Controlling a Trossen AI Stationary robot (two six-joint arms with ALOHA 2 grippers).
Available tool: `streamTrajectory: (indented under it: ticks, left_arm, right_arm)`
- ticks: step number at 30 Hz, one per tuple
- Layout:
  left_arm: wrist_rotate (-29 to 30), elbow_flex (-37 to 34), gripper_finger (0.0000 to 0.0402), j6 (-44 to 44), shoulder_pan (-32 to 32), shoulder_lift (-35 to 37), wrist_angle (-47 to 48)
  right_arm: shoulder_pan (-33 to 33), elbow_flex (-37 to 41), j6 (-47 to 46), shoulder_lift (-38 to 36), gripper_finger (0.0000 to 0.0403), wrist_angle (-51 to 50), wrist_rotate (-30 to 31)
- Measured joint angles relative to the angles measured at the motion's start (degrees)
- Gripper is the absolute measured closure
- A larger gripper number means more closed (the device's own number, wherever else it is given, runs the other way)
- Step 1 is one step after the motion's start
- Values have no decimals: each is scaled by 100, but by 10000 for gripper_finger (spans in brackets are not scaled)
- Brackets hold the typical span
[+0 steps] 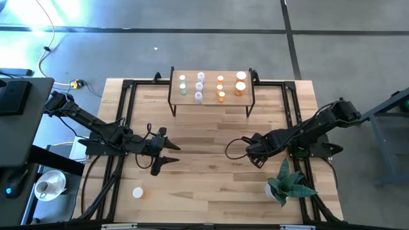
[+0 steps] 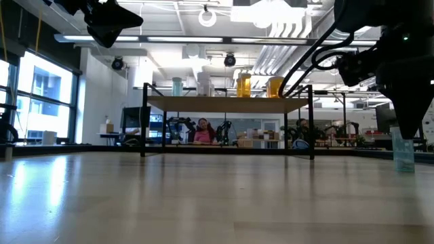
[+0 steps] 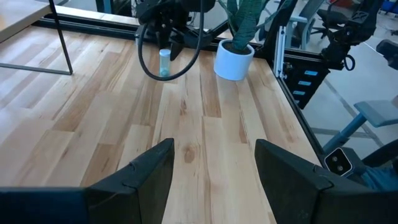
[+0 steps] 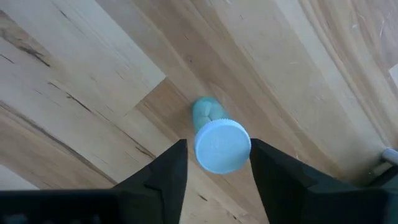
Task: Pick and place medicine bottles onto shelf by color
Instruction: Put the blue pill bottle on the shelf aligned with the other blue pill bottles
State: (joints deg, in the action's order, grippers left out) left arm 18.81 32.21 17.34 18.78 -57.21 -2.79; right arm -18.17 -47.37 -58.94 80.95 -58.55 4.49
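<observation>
Pale green and capped in white, a small medicine bottle point(image 4: 214, 140) stands upright on the butcher-block tabletop point(image 1: 211, 185) directly beneath the right gripper point(image 4: 216, 165), whose two dark fingers are spread apart on either side of the cap without touching it. In the left wrist view the same bottle shows under the right arm, close to a potted plant point(image 3: 235, 53) in a white pot. The left gripper point(image 1: 167, 153) hangs empty and parted over the table's left half, waiting. At the table's far edge the shelf point(image 1: 211, 99) already carries pale bottles point(image 1: 199, 86) on its left part and orange bottles point(image 1: 230, 86) on its right, while one more bottle point(image 1: 138, 192) lies near the front left. The bottle looks light, rigid and smooth-sided, likely to tip or skid if nudged by one finger first; a centred hold on the body just below the cap, or squarely across the cap, seems the safest purchase.
</observation>
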Motion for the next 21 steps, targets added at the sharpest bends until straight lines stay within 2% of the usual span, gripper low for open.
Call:
streamTrajectory:
  ticks: [7,14,21]
  left_arm:
    - [0,0,188,0,-1,-1,0]
    - [0,0,188,0,1,-1,-1]
    - [61,2,188,2,1,-103,-4]
  right_arm:
    - [0,-2,112,-2,293,84,2]
    - [0,-66,249,-2,297,509,-204]
    - [0,-482,742,0,299,1255,-367]
